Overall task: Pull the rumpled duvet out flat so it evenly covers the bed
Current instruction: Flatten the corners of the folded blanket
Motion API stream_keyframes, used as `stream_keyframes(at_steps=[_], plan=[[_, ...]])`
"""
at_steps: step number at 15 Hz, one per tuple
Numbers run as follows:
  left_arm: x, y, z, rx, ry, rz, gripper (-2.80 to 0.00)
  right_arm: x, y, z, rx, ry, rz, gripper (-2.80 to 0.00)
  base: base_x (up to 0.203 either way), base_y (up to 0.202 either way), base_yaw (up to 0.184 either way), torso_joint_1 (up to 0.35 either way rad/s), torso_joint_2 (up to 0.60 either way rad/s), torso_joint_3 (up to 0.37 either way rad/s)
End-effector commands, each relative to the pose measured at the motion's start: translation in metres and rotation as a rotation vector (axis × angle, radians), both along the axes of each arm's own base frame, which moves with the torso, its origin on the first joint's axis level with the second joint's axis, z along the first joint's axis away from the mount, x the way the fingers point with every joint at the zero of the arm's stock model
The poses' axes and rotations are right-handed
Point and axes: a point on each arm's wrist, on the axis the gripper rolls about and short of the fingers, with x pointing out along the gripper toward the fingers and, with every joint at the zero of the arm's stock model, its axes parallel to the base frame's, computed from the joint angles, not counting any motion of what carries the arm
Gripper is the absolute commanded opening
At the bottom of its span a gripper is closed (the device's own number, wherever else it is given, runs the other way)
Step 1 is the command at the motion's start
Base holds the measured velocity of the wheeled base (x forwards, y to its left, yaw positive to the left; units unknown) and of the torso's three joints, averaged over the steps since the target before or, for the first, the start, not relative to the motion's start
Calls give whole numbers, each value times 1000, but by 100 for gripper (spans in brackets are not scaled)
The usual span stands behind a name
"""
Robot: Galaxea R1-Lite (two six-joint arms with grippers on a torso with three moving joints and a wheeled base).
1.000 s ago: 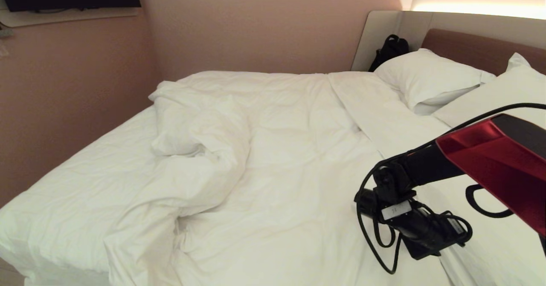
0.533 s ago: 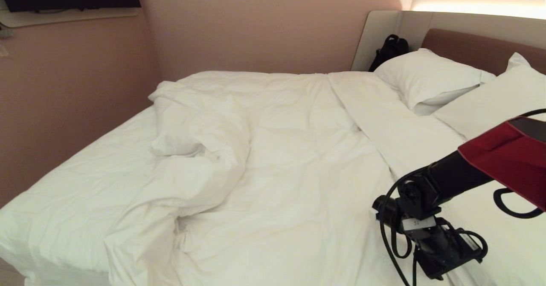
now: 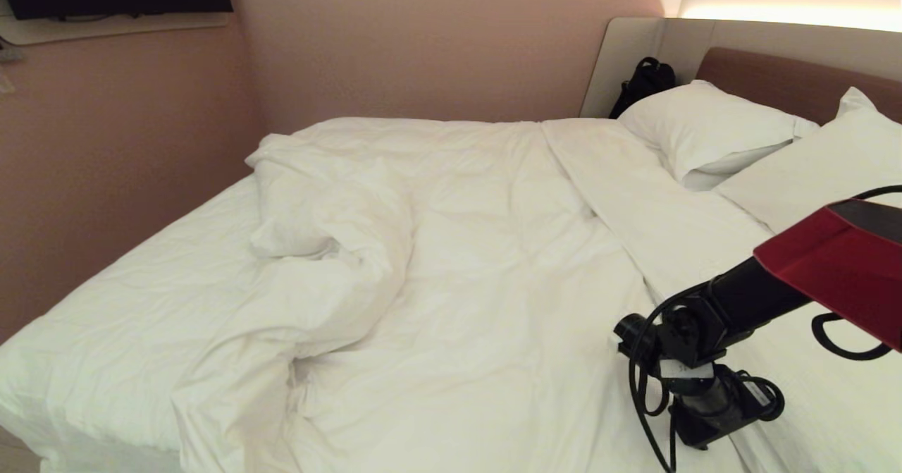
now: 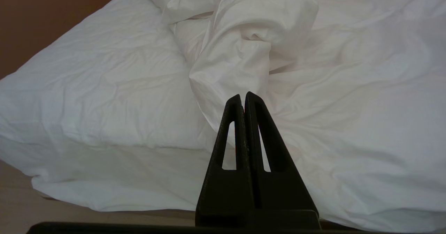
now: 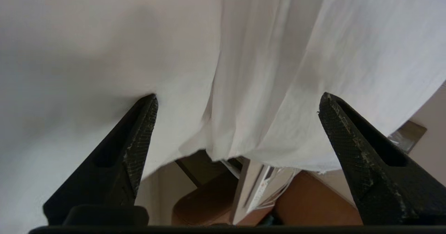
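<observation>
Only right wrist | right gripper fingers spread | duvet edge between

We see our right gripper with jaws spread wide, the duvet's hanging folded edge between them.

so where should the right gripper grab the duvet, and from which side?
Probably the hanging near edge of the duvet, where it drapes over the side of the bed. The right gripper is open with that folded hem between its fingers, so come in from the robot's side, below the edge. The hem is thin and hangs free; the flat top gives nothing to pinch.
</observation>
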Motion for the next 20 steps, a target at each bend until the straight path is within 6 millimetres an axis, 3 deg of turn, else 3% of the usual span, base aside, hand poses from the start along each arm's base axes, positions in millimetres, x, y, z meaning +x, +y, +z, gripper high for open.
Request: stream_keyframes(at_steps=[1, 4, 9, 20], plan=[[0, 0, 0, 0, 0, 0, -280, 6, -6, -5, -27, -27, -18, 0, 0, 0, 0, 0, 0, 0], [0, 0, 0, 0, -1, 0, -280, 9, -17, -15, -149, -26, -35, 0, 0, 0, 0, 0, 0, 0], [0, 0, 0, 0, 0, 0, -280, 12, -29, -17, -243, -33, -52, 0, 0, 0, 0, 0, 0, 0], [0, 0, 0, 0, 0, 0, -280, 13, -45, -30, -353, -8, -81, 0, 0, 0, 0, 0, 0, 0]])
